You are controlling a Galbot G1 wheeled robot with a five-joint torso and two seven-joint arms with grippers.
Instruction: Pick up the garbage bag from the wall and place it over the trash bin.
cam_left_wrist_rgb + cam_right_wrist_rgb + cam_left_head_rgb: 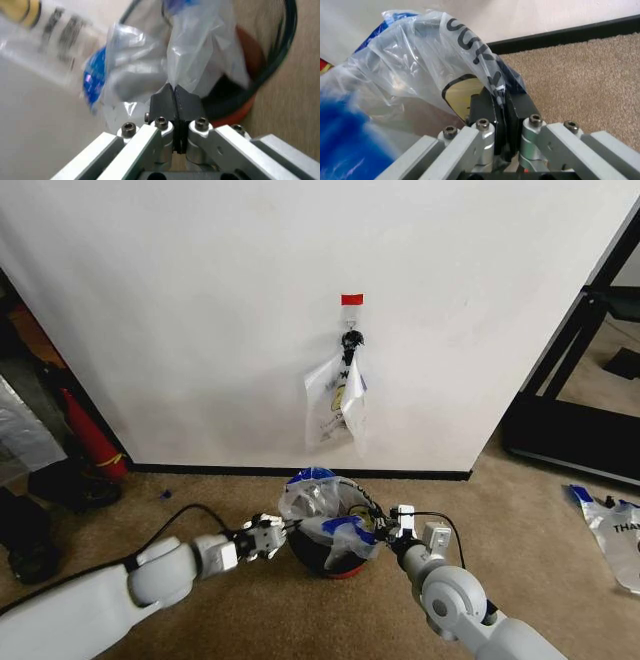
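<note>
Both claws, left claw (283,529) and right claw (383,527), grip the garbage bag (322,505) above the trash bin (335,558); bag apparently draped across its rim.

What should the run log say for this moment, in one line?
left claw: shut on garbage bag | right claw: shut on garbage bag | bag: over trash bin, by wall

We see the right gripper (501,108) clamped on the garbage bag (425,56). Carpet (575,82) lies at 3 o'clock, baseboard (570,34) at 1 o'clock.
</note>
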